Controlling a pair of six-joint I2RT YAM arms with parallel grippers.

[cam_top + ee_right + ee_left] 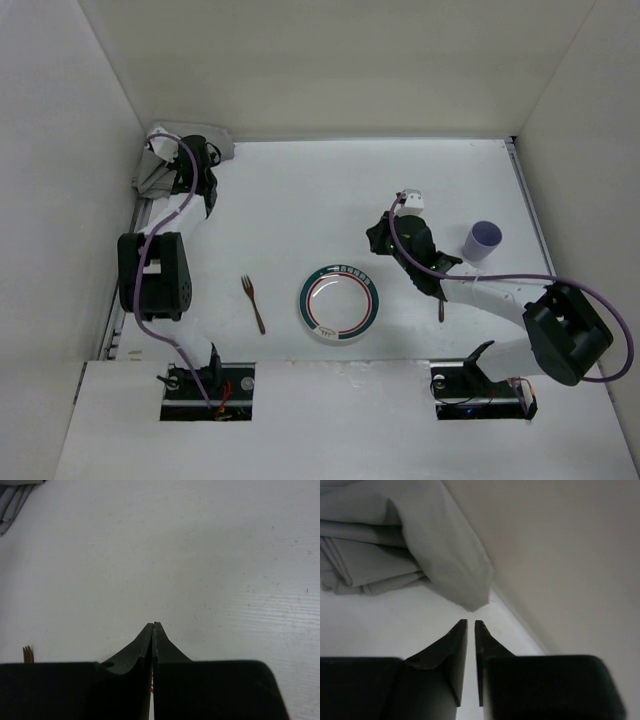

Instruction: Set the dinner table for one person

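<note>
1. Desk [300,190]: it lies beneath both arms and carries the plate [340,303], the fork [252,303] to the plate's left and the cup [483,240] to its right.
2. Left pincer [471,622]: clenched to a slit and empty, just short of the cloth [420,540] bunched in the far-left corner. If you advance without opening, you will likely shove the cloth against the wall.
3. Right pincer [153,625]: clenched and empty, beyond the plate. Its arm runs near the cup, so a careless swing could topple it.
</note>
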